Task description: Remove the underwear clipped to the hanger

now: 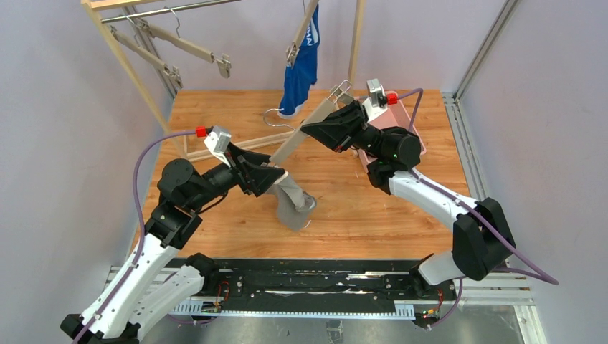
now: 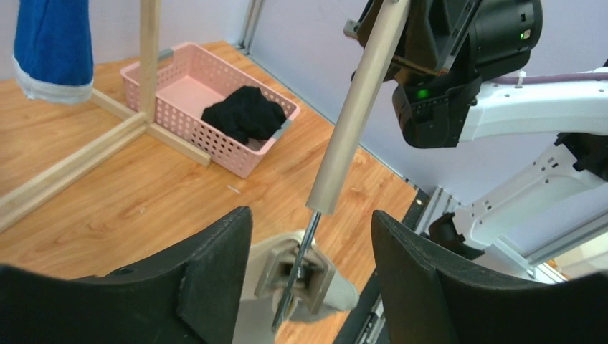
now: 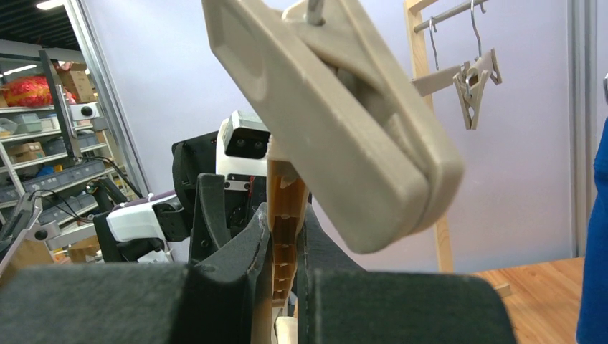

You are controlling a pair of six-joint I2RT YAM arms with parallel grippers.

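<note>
The rack (image 1: pixel 129 68) at the back holds blue underwear (image 1: pixel 301 64), clipped. Over the worktop (image 1: pixel 358 215), the right gripper (image 1: pixel 310 129) pinches the hanger (image 1: pixel 290 147) by its bar, and grey underwear (image 1: pixel 294 204) hangs from its low clip (image 2: pixel 294 276). The left gripper (image 2: pixel 312 244), spread round that clip, should next squeeze it open. Black underwear (image 2: pixel 244 113) lies in the pink basket (image 2: pixel 236 161).

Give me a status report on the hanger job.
Left end effector open around the clip. Right end effector shut on the hanger. Grey underwear clipped, black underwear in the basket, blue underwear on the rack. Nothing blocking.
</note>
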